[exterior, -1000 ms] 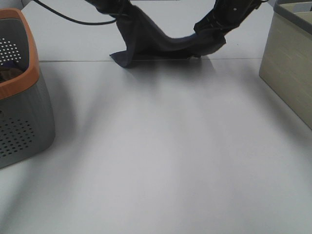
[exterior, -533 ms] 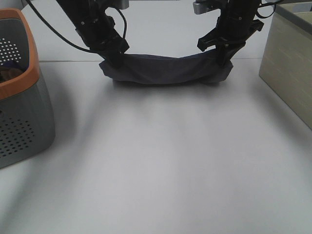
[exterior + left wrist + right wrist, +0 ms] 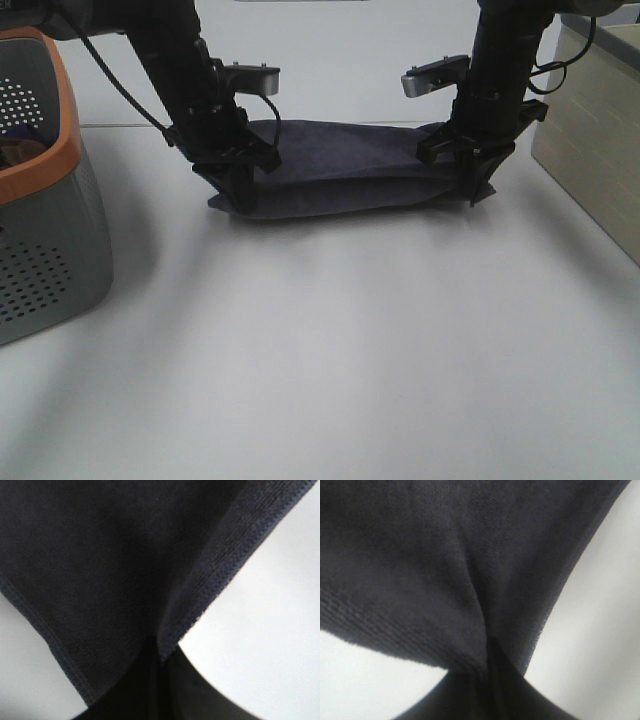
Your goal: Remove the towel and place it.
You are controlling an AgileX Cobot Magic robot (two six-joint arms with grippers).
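Left jaws: pressed together on 1 corner of the towel (image 3: 350, 176). In the left wrist view, 2 hemmed edges of cloth run into the left gripper (image 3: 159, 656).
Right jaws: pinching the opposite corner. In the right wrist view, the cloth bunches into a crease where the right gripper (image 3: 490, 652) closes on it.
Towel: in the upper middle of the exterior view, stretched sideways between the 2 grippers. Its near long edge appears to be held up off the table (image 3: 330, 360), and a crease along its length suggests it is doubled over.
Step in hand: placing, as I judge it. The towel is out of the basket (image 3: 62, 262) and low over the table, but neither corner is released yet.
Next move: likely calls for both jaws to keep hold and draw the towel toward the front, lowering it. Whether the fold needs spreading first, I cannot tell.
Count: 1 towel, 2 grippers, 1 grey basket with an orange rim at the left edge, 1 pale box (image 3: 590, 150) at the right edge.
Basket contents: something brownish inside, too little shown to name.
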